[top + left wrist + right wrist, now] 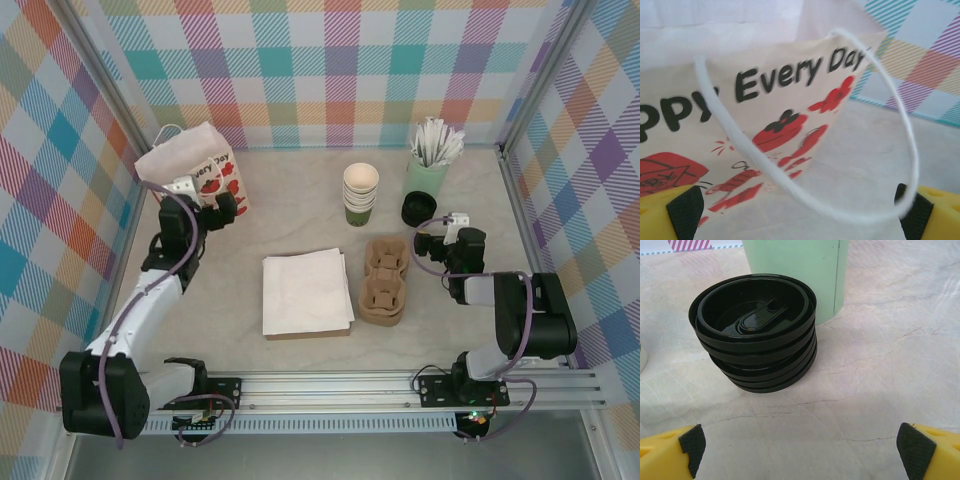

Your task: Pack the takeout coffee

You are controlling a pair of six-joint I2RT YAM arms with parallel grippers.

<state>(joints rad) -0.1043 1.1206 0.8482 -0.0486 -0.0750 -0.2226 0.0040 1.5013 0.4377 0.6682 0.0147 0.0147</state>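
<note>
Your table (pixel 300 215): pale top with marble-like veins. 6 items rest directly on it.

- Back left: printed paper bag (pixel 205 170), upright, red pictures and black lettering on its face.
- Back centre: nested cup stack (pixel 360 193), upright, well apart from bag.
- Back right: pale green tumbler (pixel 425 178) holding white sticks.
- Just in front of tumbler: black lid stack (pixel 417 209). You cannot tell whether they touch.
- Centre: flat white sheet pile (pixel 306 292), brown layer showing under its near edge.
- Just right of pile: brown pulp cup carrier (pixel 384 281), close beside it, contact unclear.
</note>
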